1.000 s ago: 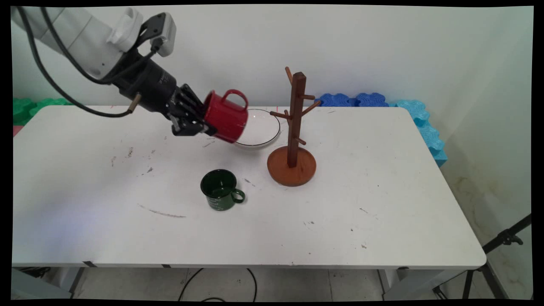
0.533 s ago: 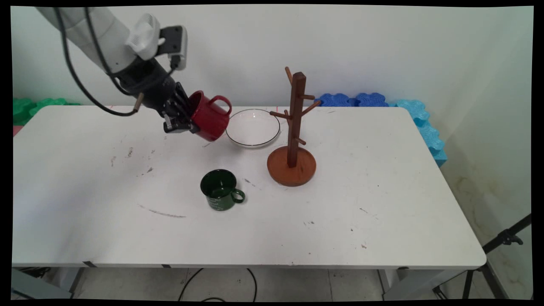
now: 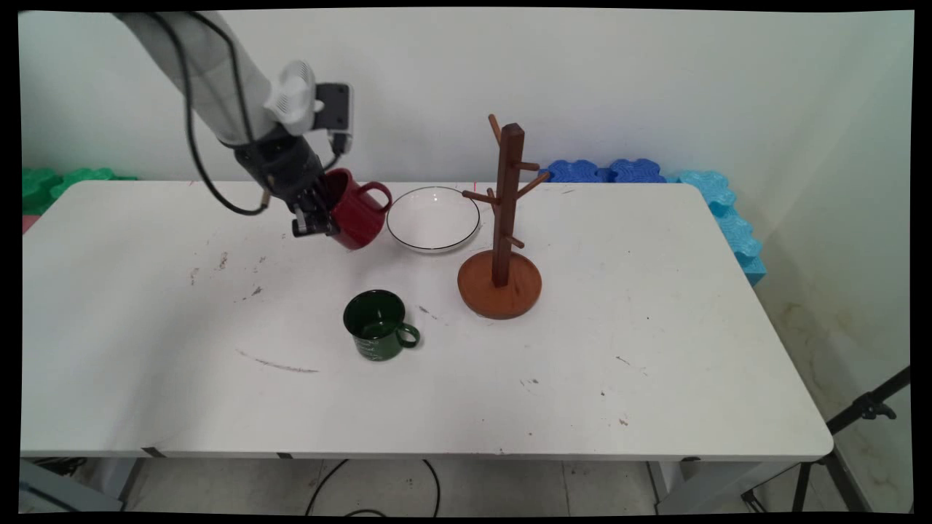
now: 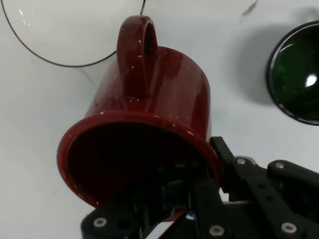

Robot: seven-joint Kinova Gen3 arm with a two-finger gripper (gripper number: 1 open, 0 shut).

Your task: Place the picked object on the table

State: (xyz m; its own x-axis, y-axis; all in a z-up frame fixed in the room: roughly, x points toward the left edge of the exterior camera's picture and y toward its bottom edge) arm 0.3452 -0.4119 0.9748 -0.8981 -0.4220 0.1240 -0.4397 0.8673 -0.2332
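White tabletop (image 3: 655,349), scuffed with small dark marks, runs back to a pale wall. Over its far left part the gripper (image 3: 318,217) holds a red enamel mug (image 3: 357,209) clear of the surface, tilted, mouth toward the hand and handle up. Its fingers pinch the rim, one inside the mouth and one outside the wall. Fine white specks dot the glossy red glaze. Just beside it lies a white plate (image 3: 434,218) with a dark rim. A green mug (image 3: 378,324) stands nearer, and a wooden mug tree (image 3: 504,240) stands to the right.
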